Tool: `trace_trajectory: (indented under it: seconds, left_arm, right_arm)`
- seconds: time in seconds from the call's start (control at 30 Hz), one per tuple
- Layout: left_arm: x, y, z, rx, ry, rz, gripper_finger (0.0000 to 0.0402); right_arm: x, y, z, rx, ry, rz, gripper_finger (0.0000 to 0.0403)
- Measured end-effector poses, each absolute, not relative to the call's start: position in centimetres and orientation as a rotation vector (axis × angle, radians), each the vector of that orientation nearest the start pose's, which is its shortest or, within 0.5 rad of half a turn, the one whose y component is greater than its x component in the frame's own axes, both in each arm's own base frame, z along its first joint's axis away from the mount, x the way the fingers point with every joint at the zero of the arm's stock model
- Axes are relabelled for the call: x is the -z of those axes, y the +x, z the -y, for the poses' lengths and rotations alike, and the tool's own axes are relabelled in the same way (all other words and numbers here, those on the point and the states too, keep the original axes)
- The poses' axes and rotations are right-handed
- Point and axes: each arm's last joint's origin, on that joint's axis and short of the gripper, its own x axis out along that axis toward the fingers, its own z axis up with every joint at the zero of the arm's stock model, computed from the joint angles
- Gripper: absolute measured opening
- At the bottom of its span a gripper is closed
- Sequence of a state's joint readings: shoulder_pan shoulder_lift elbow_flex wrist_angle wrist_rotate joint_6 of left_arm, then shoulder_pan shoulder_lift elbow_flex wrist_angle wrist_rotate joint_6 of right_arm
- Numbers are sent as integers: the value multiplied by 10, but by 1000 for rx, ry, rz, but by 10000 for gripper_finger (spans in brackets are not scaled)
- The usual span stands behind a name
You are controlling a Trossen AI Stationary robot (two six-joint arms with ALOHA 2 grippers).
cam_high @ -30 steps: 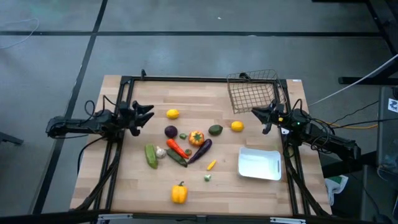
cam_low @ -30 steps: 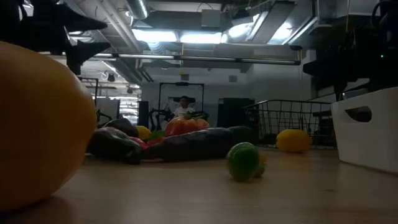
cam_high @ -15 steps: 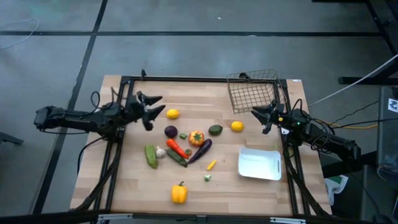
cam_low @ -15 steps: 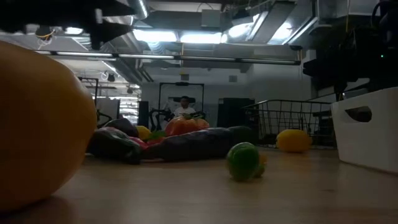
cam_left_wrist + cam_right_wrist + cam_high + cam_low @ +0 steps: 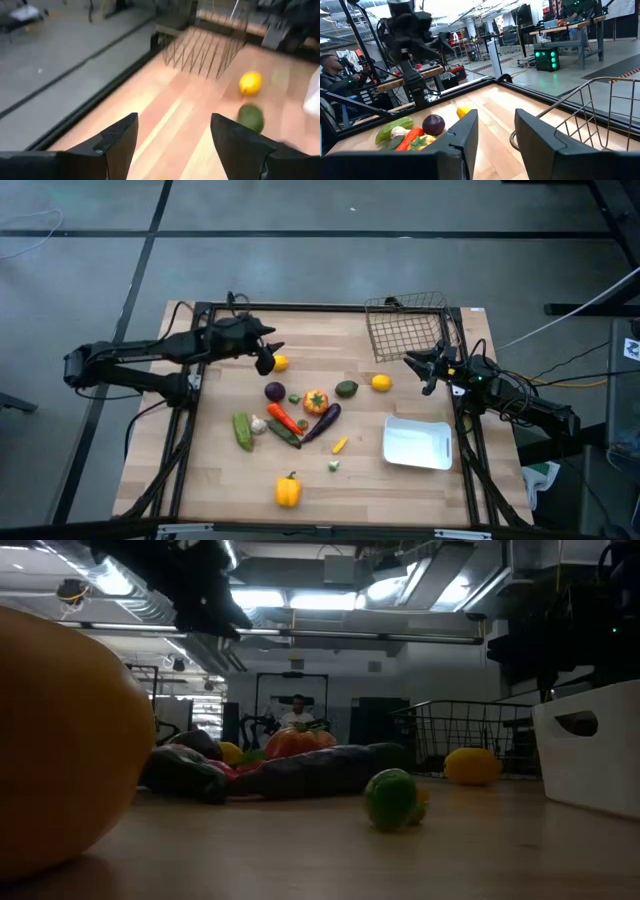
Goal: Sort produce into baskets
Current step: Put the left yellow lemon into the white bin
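Observation:
The produce lies in the middle of the table: a lemon [image 5: 278, 362] at the far left, a purple onion [image 5: 274, 391], a tomato [image 5: 316, 401], an eggplant [image 5: 322, 422], a carrot [image 5: 281, 419], a cucumber [image 5: 243, 430], garlic [image 5: 259, 425], a green fruit [image 5: 346, 388], a second lemon [image 5: 381, 383] and a yellow pepper [image 5: 288, 490] near the front. My left gripper [image 5: 266, 352] is open and empty, above and just left of the far-left lemon; its spread fingers show in the left wrist view [image 5: 172, 135]. My right gripper [image 5: 425, 370] is open and empty, right of the second lemon. The wire basket [image 5: 408, 330] stands at the far right. The white tray [image 5: 417, 443] lies at the right front.
A small green piece [image 5: 334, 466] and a small yellow piece [image 5: 340, 445] lie between the heap and the tray. A dark frame [image 5: 300, 307] runs along the table's far edge and sides. People sit in the room beyond [image 5: 330, 70].
My left gripper has gone from the table's left edge toward the right and the far-left lemon, and now stands over it, raised above the table. My right arm and the produce have kept still.

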State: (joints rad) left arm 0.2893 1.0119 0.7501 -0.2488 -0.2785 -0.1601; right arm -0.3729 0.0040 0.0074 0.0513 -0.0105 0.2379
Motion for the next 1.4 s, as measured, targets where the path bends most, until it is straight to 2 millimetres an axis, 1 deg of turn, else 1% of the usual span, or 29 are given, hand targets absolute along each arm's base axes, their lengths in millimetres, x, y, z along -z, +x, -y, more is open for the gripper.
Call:
trace_trajectory:
  seconds: [0.1,0.27,0.47,0.6,0.7,0.93,1.13,1.4]
  left_arm:
    - [-269,206,-78,-587,-170,-563,247]
    - [-248,211,-92,-540,-211,-710,247]
    - [-225,219,-105,-431,-139,-848,247]
    - [-211,225,-110,-337,-87,-914,247]
    - [-204,228,-112,-306,-46,-954,247]
    - [-188,233,-115,-265,-11,-1027,247]
    - [-173,236,-120,-264,-29,-1083,247]
    - [-166,232,-128,-290,-64,-1120,246]
  right_arm:
    - [-171,91,35,354,225,96,129]
    - [-170,91,35,354,225,96,129]
    - [-171,91,35,354,225,96,129]
    - [-170,91,35,355,225,96,129]
    - [-170,91,35,354,225,96,129]
    - [-171,91,35,354,224,96,129]
    - [-171,91,35,354,224,96,129]
    - [-171,91,35,354,225,96,129]
